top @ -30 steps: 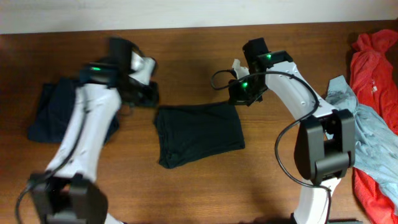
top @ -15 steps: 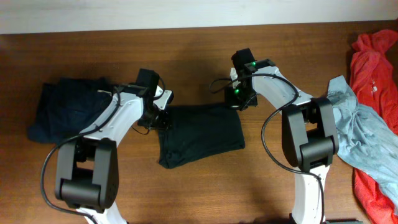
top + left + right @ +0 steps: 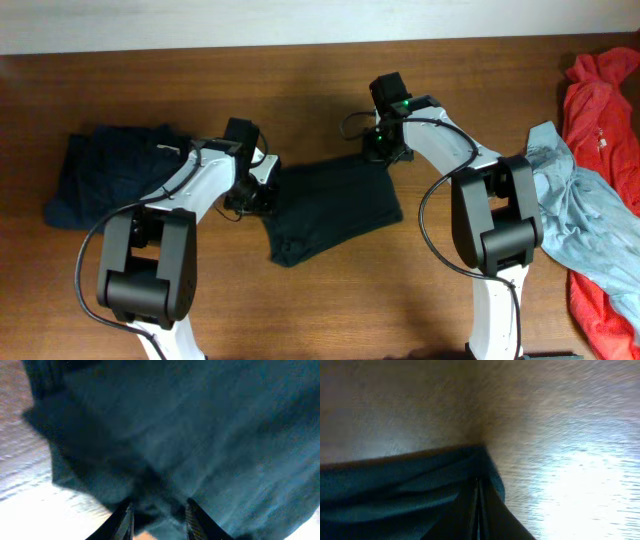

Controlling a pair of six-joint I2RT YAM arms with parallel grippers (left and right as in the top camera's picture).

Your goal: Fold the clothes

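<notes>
A folded black-navy shirt (image 3: 335, 208) lies skewed in the middle of the table. My left gripper (image 3: 262, 192) is at its left edge. In the left wrist view the gripper (image 3: 159, 516) is part open over a bunch of that dark cloth (image 3: 200, 425). My right gripper (image 3: 385, 150) is at the shirt's far right corner. In the right wrist view its fingers (image 3: 477, 510) are pressed together, pinching the edge of the cloth (image 3: 395, 490). More of the clothes lie apart: a dark navy one (image 3: 110, 180) at the left, and a red-orange one (image 3: 600, 95) and a pale grey-blue one (image 3: 585, 225) at the right.
The brown wooden table (image 3: 300, 90) ends in a pale wall strip along the back. The dark navy pile lies just left of my left arm. The red-orange and grey-blue heap runs down the right edge, close to the right arm's base (image 3: 500, 230).
The left arm came down to the shirt's left edge. The right gripper came to the shirt's far corner. The shirt has since slid right and skewed.
</notes>
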